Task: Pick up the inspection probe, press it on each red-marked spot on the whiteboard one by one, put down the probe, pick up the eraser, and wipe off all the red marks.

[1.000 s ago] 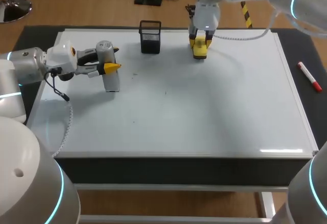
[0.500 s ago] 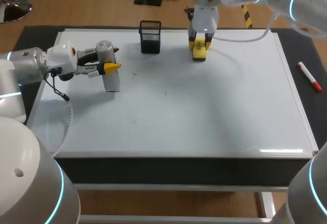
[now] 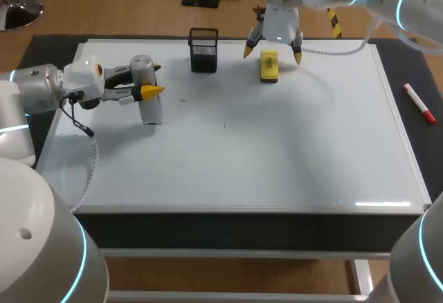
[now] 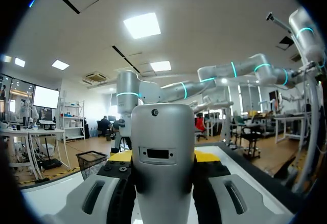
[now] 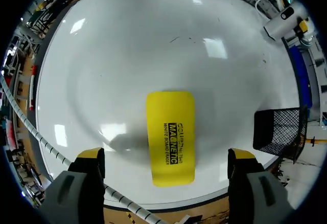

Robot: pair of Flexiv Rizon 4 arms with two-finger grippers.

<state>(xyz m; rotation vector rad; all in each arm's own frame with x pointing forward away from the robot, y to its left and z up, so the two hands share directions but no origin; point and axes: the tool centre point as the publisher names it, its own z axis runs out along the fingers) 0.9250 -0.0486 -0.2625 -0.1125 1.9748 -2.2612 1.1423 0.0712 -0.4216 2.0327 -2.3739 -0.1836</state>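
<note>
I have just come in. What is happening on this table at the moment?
The left gripper holds the grey inspection probe upright at the left side of the whiteboard. The right gripper hangs open over the yellow eraser, which lies flat on the board near its far edge; the fingers stand either side of it without touching. No red marks show on the board.

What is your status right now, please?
Left gripper shut on probe, upright at whiteboard's left. Right gripper open over yellow eraser, not touching it. No red marks visible. Black basket beside eraser, apart.
</note>
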